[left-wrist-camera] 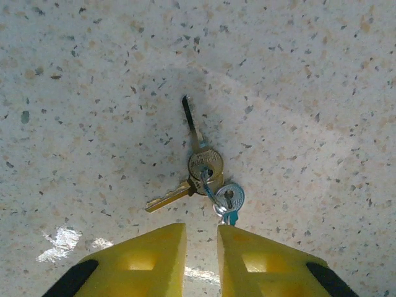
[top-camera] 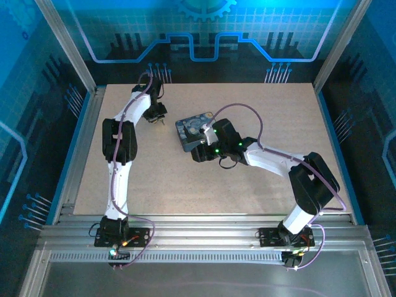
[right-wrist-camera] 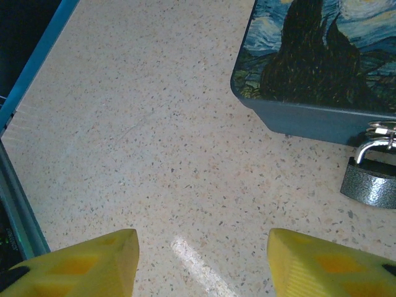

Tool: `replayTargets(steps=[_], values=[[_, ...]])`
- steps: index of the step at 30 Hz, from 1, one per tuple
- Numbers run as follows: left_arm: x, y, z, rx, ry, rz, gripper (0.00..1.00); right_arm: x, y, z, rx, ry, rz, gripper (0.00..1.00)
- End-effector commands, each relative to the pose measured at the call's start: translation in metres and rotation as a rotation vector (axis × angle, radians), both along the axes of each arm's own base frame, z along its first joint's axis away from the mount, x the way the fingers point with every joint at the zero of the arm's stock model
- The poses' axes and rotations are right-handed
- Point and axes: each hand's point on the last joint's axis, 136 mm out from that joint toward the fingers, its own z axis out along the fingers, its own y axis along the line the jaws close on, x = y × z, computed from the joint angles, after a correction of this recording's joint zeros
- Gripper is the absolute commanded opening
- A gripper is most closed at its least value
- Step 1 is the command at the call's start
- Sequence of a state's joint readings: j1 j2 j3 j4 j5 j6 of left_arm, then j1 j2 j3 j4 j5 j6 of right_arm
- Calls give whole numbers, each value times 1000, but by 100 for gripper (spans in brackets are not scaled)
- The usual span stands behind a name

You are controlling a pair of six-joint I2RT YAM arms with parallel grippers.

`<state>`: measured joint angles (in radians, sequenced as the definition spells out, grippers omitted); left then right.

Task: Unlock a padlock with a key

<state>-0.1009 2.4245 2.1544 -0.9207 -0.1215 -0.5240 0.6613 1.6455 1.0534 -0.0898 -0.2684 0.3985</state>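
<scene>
key, thin dark metal w/ a round brassy head [left-wrist-camera: 204, 162], is seen flat on the speckled beige tabletop [left-wrist-camera: 93, 74], ringed w/ a flat brass key [left-wrist-camera: 167, 198] and a small silver key [left-wrist-camera: 229, 197]. its long axis runs away from the left gripper [left-wrist-camera: 202, 228]: head nearest, just ahead of the yellow fingertips, blade tip farthest. those fingers are set nearly together, slim gap, nothing clamped. small grey-silver padlock w/ shiny shackle [right-wrist-camera: 370, 185] is found just beside the dark blue painting-print box [right-wrist-camera: 309, 117], ahead-right of the right gripper [right-wrist-camera: 203, 238], fingers wide apart, empty. left arm is judged nearer the key.
</scene>
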Motion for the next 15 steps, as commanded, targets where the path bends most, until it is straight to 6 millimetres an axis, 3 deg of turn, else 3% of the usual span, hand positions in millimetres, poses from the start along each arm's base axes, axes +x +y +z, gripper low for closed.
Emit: replayTargets(steps=[1,3,5,11,15], values=[[-4,3,-1,-8,36,-16,17,-5,1,13,-1,-34,18,57],[-5,4,0,-3,36,-11,18,-5,0,14,-1,-38,17,57],[-4,4,9,0,10,-20,27,-6,-1,16,-4,-43,17,57],[-5,22,54,84,-73,-117,41,-8,-3,21,-3,-53,14,57],[-8,36,53,75,-50,-165,47,-9,-2,24,15,-59,10,57]])
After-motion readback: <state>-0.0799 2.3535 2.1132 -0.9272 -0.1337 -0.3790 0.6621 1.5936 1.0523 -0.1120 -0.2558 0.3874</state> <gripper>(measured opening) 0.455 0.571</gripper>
